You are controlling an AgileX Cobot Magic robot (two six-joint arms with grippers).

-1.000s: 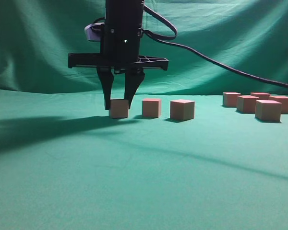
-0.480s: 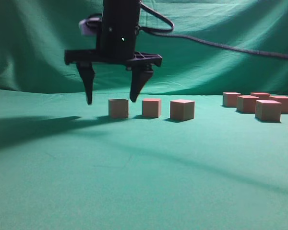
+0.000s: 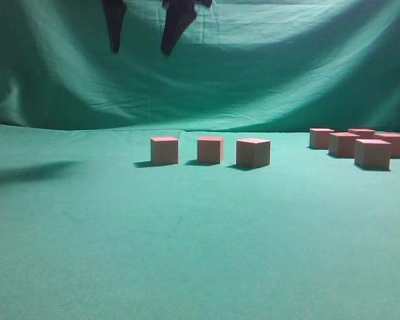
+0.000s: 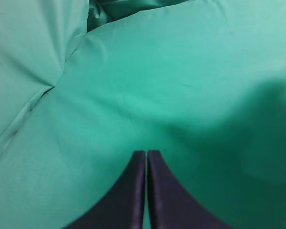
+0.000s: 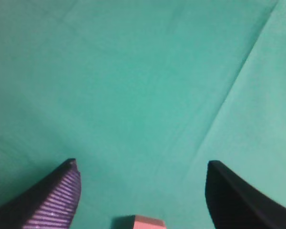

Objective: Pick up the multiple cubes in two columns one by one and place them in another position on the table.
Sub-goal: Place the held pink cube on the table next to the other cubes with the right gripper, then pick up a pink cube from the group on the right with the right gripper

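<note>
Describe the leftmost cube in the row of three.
The leftmost cube is a small matte block with a pinkish-red top and tan-brown sides, plain on every visible face. It sits flat and upright on the green table, casting a small shadow to its left. A clear gap separates it from the next cube. Nothing touches it; the open right gripper hangs high above.

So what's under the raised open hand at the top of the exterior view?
The hand hangs open, holding nothing. Below it stands the leftmost cube of a row of three on the table; the right wrist view shows only that cube's top edge, the rest cut off.
</note>
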